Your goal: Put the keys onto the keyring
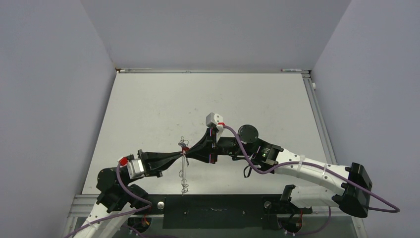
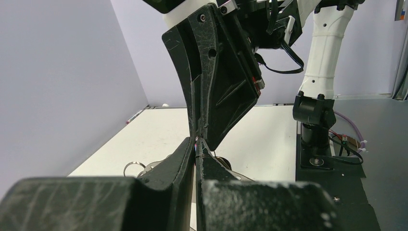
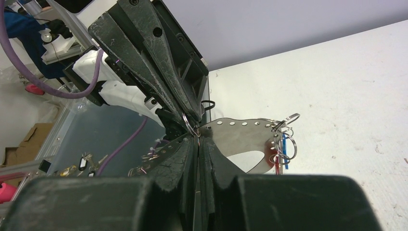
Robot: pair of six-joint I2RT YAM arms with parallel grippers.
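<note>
Black fingers first: the left fingers (image 2: 179, 160) are pressed tight together, and the right fingers (image 3: 179, 156) likewise, the two pairs meeting tip to tip in the air well above the surface (image 1: 223, 99), near its front edge. The right pair looks clamped on the keyring (image 3: 240, 126). The left pair seems to nip a small split ring (image 3: 189, 126) right at that same spot, though the contact is too cramped to be sure. The keyring hangs between the two arms, a thin silver line from overhead, but up close it is a curved, flat silver band pierced with a row of holes. At its far end a red key (image 3: 271, 155) and a blue key (image 3: 285, 144) dangle from little rings, so I'd judge those two are on. I can't make out the black key, and I'd guess that is what remains.
</note>
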